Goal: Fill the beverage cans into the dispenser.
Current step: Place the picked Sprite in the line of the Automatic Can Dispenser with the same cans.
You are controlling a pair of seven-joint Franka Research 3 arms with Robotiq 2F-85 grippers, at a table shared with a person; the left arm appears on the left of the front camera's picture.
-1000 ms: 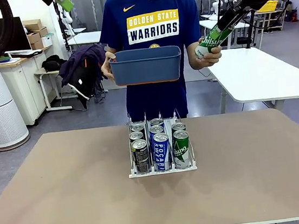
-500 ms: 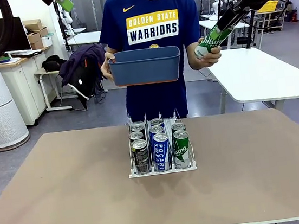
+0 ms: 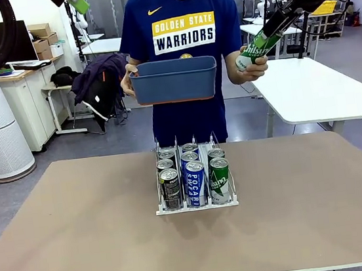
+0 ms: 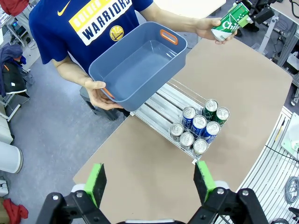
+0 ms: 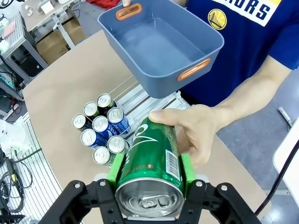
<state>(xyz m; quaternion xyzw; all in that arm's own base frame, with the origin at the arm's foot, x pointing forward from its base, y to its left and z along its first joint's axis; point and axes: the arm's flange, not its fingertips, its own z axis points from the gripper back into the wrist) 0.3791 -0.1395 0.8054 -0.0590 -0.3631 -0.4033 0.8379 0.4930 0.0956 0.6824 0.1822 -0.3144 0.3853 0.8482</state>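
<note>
Green can [image 5: 148, 161] clamped in right gripper [image 5: 148, 173] fingers, high past the surface's far right edge; person's hand [image 5: 196, 130] also on it. Dispenser [image 3: 197, 204] mid-surface, eight cans [image 3: 193, 173] loaded. Left gripper [image 4: 150, 179] fingers spread wide, empty. Person holds blue bin [image 3: 175, 80].

Eight beverage cans [image 3: 194, 173] in the dispenser [image 3: 196, 205], one green can [image 5: 150, 158], one blue bin [image 3: 174, 80]

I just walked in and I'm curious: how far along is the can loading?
Done: eight cans already stand in the dispenser. In hand: the right gripper clamps a green can that the person's hand also grasps. The blue bin looks empty, so this can seems the last to load.
</note>
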